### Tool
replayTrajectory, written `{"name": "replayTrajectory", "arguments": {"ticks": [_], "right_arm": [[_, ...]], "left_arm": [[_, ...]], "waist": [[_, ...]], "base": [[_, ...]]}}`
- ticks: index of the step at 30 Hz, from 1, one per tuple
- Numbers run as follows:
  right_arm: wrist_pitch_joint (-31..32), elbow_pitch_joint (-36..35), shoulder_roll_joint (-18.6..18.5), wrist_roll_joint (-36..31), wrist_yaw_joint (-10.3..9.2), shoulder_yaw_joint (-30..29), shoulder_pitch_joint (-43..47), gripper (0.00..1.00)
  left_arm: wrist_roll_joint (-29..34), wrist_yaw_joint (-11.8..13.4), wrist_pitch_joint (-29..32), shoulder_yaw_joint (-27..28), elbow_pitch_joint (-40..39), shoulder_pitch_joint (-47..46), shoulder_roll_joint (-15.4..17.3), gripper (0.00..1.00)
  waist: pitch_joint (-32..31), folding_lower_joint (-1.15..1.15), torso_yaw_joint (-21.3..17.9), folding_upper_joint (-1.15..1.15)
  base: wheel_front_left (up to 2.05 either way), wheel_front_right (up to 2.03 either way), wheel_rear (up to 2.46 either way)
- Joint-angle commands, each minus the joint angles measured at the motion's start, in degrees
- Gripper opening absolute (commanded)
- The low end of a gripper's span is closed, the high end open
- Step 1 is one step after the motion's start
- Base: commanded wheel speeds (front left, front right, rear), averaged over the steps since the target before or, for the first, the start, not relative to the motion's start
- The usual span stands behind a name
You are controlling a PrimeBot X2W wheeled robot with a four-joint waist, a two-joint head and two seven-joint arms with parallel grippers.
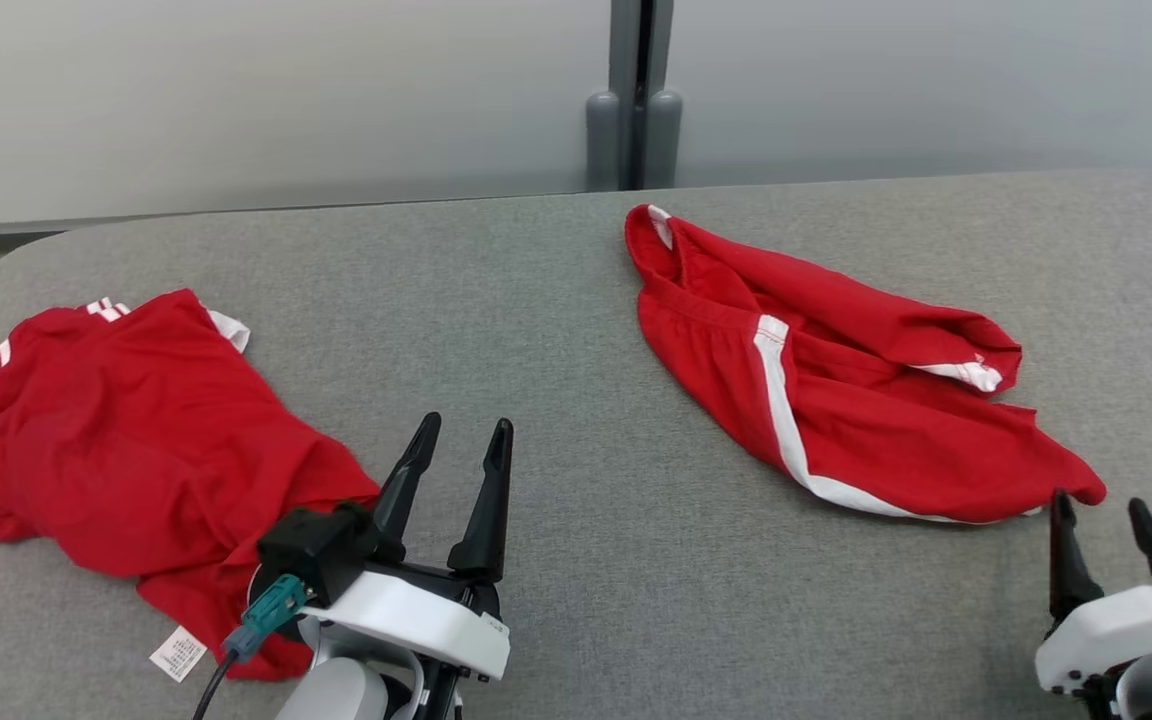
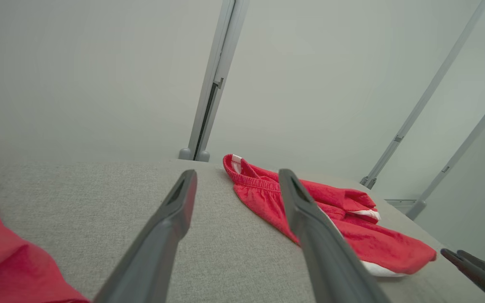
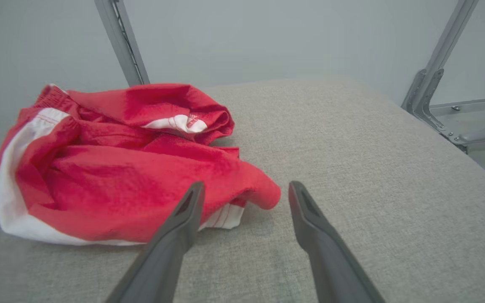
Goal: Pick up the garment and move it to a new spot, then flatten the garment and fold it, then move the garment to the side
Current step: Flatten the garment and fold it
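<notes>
- Red shirt (image 1: 126, 440) lies crumpled far left, left gripper (image 1: 467, 422) beside it, fingers spread, empty
- Red shorts (image 1: 836, 390), likely the garment, right of centre: light, limp; pinch the waistband or a hem
- Right gripper (image 1: 1098, 500) spread, empty, just beside the shorts' near corner

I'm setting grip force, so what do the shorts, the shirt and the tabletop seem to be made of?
Shorts: thin, matte red fabric, probably polyester sportswear; it gathers at the waistband and drapes in soft folds. Shirt: similar light matte red cloth, wrinkled, with a sewn label. Tabletop: grey woven textile cover, its weave visible; padding underneath is only a guess.
</notes>
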Motion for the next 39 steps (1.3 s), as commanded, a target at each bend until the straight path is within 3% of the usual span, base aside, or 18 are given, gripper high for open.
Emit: {"name": "replayTrajectory", "arguments": {"ticks": [1,7,15,24,32,39], "right_arm": [[-1.35,-1.37,0.94,2.77,-0.01,0.38,1.59,1.0],[-3.51,-3.8,1.65,5.79,-0.01,4.4,4.6,1.0],[-4.11,-2.72,2.11,5.86,-0.01,5.47,2.67,1.0],[-6.02,-3.57,3.25,6.18,-0.01,8.15,-1.65,1.0],[-7.94,-1.58,3.98,5.33,-0.01,11.54,-5.33,1.0],[-9.58,1.71,4.31,5.71,-0.01,13.38,-7.7,1.0]], "left_arm": [[0.24,-0.25,-0.11,0.5,-0.42,0.67,0.24,1.0],[0.5,-0.79,-0.11,0.18,-1.0,0.52,0.24,1.0],[2.47,-1.83,-0.1,-2.74,0.76,-3.5,0.22,1.0],[5.56,-3.26,2.26,-12.56,15.26,-20.38,0.23,1.0],[0.86,-2.21,7.73,-20.35,23.27,-34.96,0.26,1.0],[-1.71,0.96,9.77,-26.47,30.26,-42.52,0.25,1.0]], "waist": [[-0.87,0.0,-1.58,0.0],[-0.84,0.0,-3.7,0.0],[1.15,0.0,-5.75,0.0],[7.97,0.0,-10.48,0.0],[13.2,0.0,-14.94,0.0],[15.13,0.0,-17.83,0.0]], "base": [[0.0,0.0,0.0],[0.0,0.0,0.0],[0.0,0.0,0.0],[0.0,0.0,0.0],[0.0,0.0,0.0],[0.0,0.0,0.0]]}}
